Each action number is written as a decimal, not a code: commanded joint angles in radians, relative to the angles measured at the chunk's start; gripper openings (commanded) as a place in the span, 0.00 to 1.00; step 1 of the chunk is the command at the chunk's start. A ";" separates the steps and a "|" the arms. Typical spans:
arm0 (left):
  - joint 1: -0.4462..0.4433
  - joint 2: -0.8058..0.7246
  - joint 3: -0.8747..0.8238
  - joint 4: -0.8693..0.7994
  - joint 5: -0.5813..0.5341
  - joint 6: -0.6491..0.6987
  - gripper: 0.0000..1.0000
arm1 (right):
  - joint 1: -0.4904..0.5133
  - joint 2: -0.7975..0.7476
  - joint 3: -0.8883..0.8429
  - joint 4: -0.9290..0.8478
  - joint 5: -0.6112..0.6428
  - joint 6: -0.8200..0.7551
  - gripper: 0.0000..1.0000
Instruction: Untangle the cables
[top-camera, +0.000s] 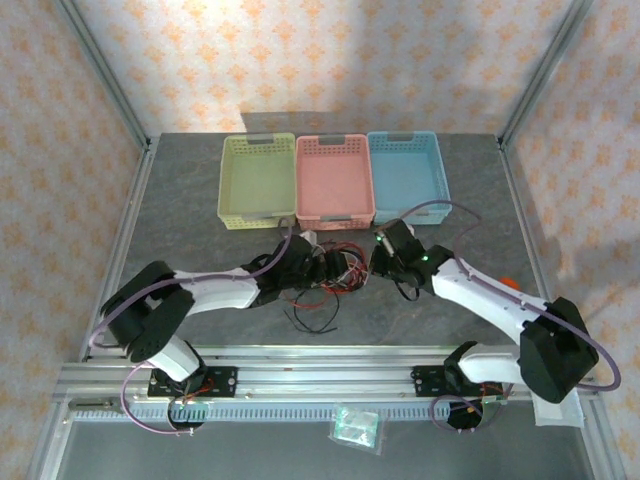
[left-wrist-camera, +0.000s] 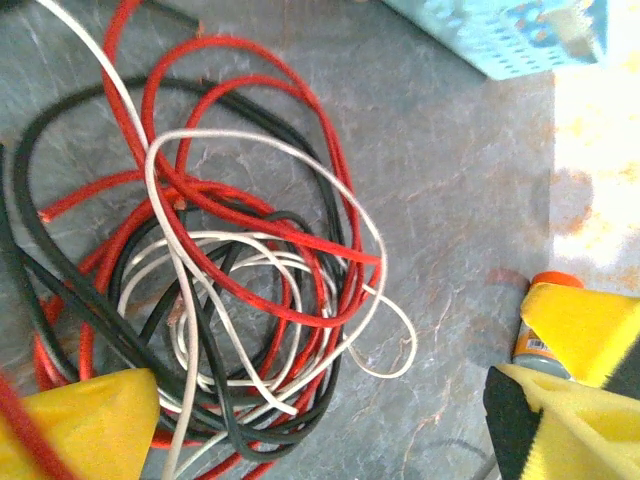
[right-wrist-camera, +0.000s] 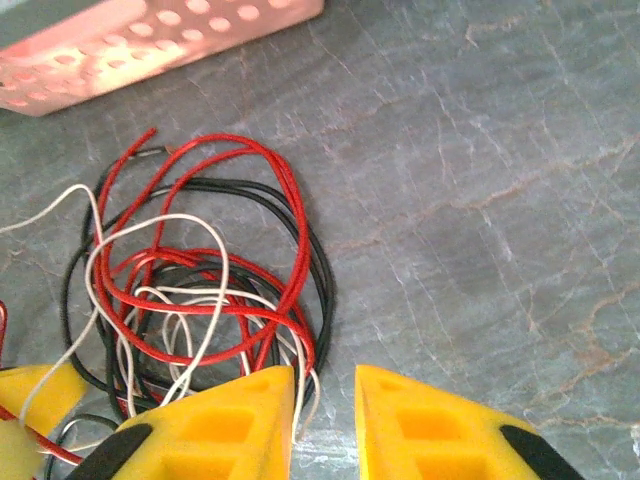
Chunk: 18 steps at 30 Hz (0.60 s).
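Note:
The cables lie as one tangle of red, black and pale loops on the grey table, between the two grippers. My left gripper is at the tangle's left side. Seen from the left wrist, the left gripper is wide open and the cables spread between its yellow fingers, nearer the left one. My right gripper is at the tangle's right side. From its wrist, the right gripper shows a narrow gap, the cables up and left of it. A pale wire loop lies beside its left finger, unpinched.
Three baskets stand behind the tangle: green, pink and blue. One separate black cable lies nearer the front edge. A small orange-capped item sits by the right arm. A plastic bag lies below the front rail.

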 joint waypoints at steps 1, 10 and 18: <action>0.001 -0.118 0.027 -0.132 -0.121 0.080 0.86 | 0.012 -0.021 0.037 0.043 0.032 -0.042 0.25; 0.110 -0.389 -0.102 -0.380 -0.214 0.107 0.86 | 0.146 0.113 0.177 0.059 0.104 -0.039 0.29; 0.285 -0.535 -0.178 -0.499 -0.171 0.150 0.87 | 0.290 0.303 0.342 0.027 0.069 -0.115 0.31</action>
